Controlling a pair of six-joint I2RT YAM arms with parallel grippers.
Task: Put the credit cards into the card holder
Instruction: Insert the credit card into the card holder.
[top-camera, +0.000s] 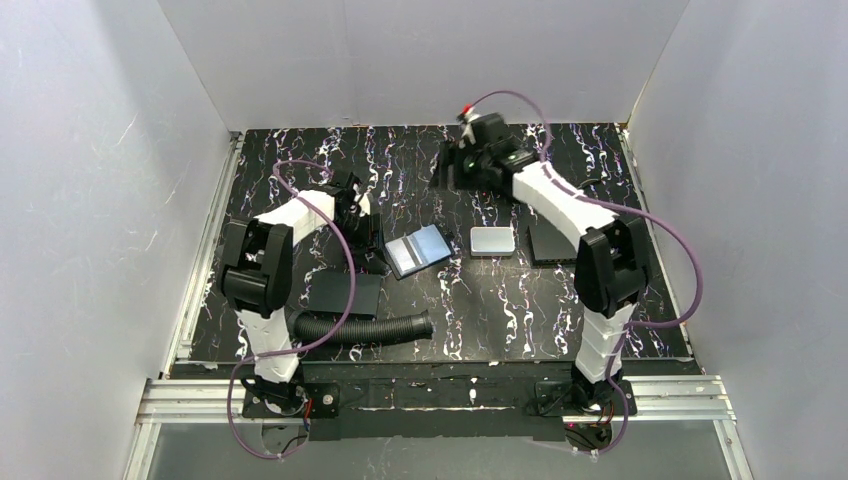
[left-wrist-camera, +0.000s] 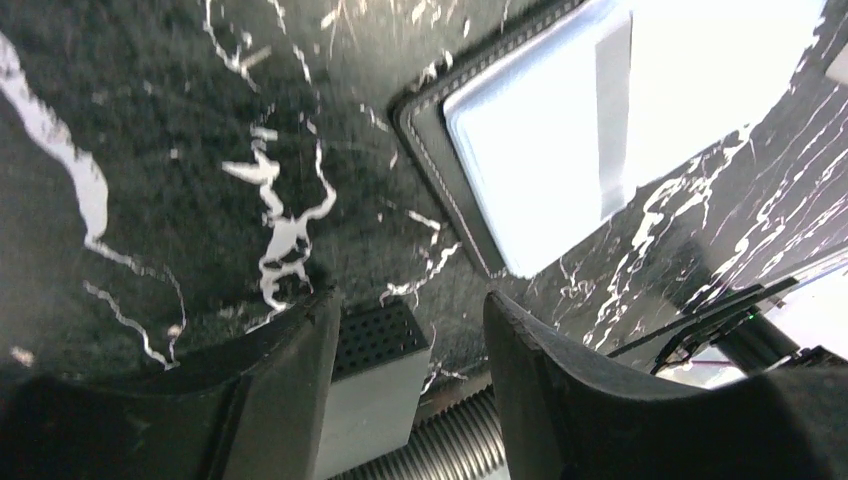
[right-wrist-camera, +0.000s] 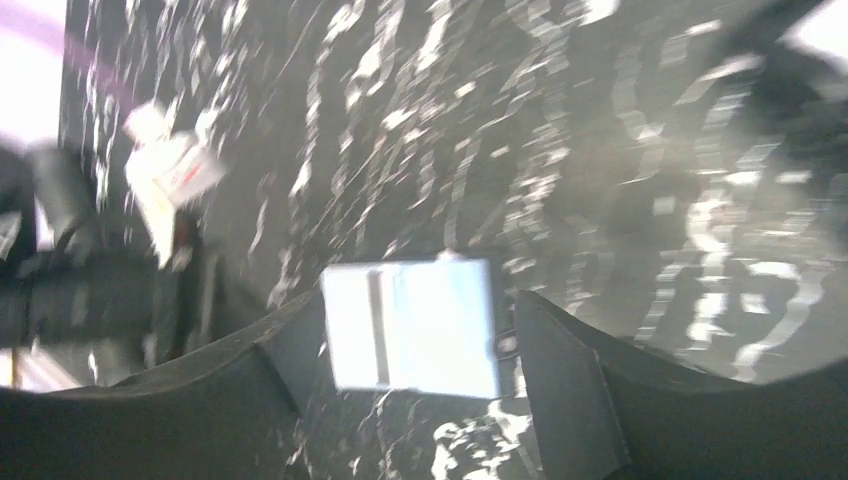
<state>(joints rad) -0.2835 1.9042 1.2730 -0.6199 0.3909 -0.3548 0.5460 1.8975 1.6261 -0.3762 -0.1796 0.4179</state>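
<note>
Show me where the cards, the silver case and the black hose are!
cards (top-camera: 418, 250), top view, the middle of them.
silver case (top-camera: 492, 241), top view, the middle of its flat top.
hose (top-camera: 375, 328), top view, midway along its ribbed length.

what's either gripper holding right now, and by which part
Nothing. The left gripper and right gripper both stand open and empty; the cards lie apart from both.

Table (top-camera: 500, 310) black, white-veined marble; credit cards (top-camera: 418, 250) blue, whitish; case (top-camera: 492, 241) silver-grey.
</note>
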